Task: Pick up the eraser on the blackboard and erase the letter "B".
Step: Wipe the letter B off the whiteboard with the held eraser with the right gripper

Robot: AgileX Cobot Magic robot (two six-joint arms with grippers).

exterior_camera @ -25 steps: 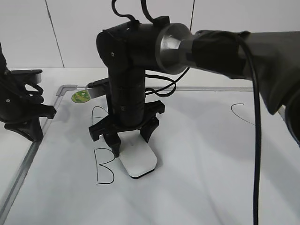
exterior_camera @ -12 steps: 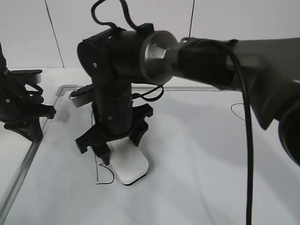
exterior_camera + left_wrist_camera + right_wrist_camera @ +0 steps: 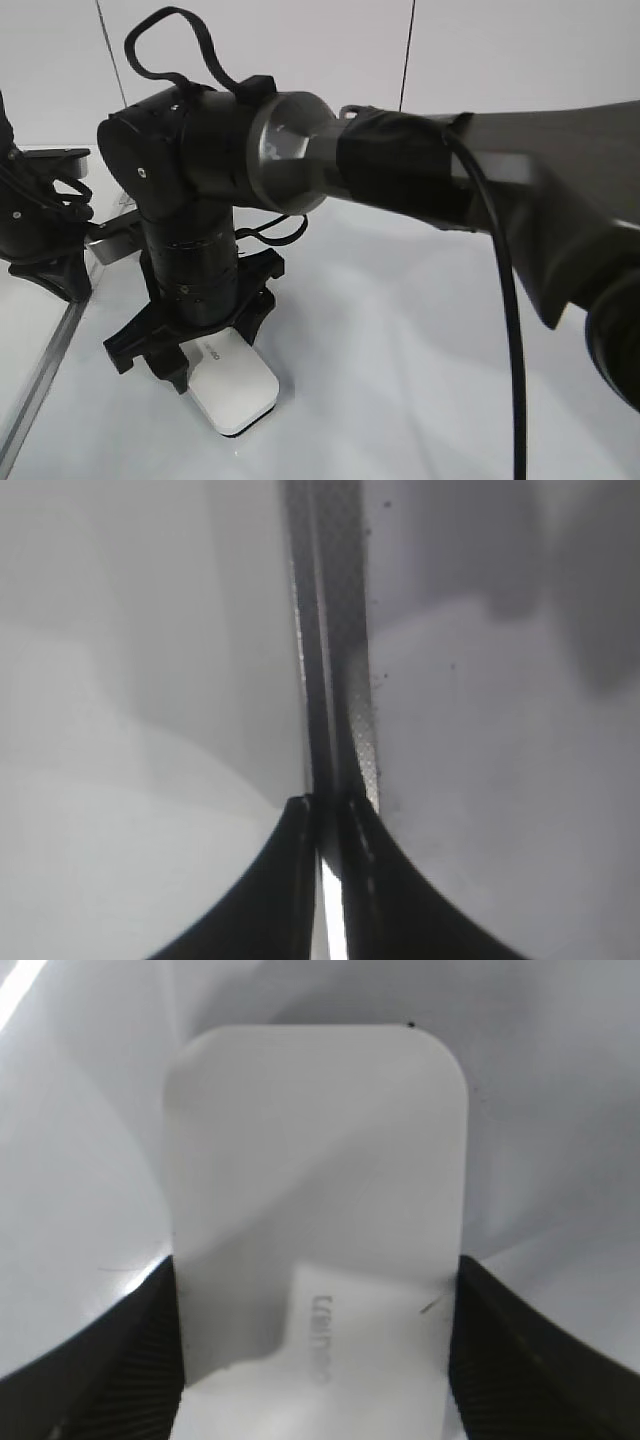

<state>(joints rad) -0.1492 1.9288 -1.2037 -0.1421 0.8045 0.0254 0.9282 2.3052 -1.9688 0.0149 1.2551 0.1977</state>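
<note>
White and glossy, the blackboard (image 3: 420, 360) fills most of the exterior view, its silver-grey frame running along the left edge toward 7 o'clock. No marker strokes can be made out on its surface in any view; the letter "B" is not visible, and whether it lies hidden beneath the arm cannot be told.

Next in size is the right arm (image 3: 400, 180), a dark sleeved limb entering from 3 o'clock and reaching across the middle to the left half of the board, with a silver joint and a black cable looping above it. Its wrist points straight down.

At 9 o'clock stands part of the left arm (image 3: 45, 225), off the board's edge. The left gripper (image 3: 327, 825) has its 2 black fingers pressed together — only a thin bright slit shows between them, with the frame running just beyond the tips.

The right gripper (image 3: 195, 350) pinches the eraser (image 3: 232, 385) by its long sides — the ribbed pads (image 3: 500, 1360) press against both edges. The eraser lies flat on the board at about 7 o'clock, its free end pointing toward 5 o'clock, grey lettering (image 3: 322, 1338) near the fingers.
</note>
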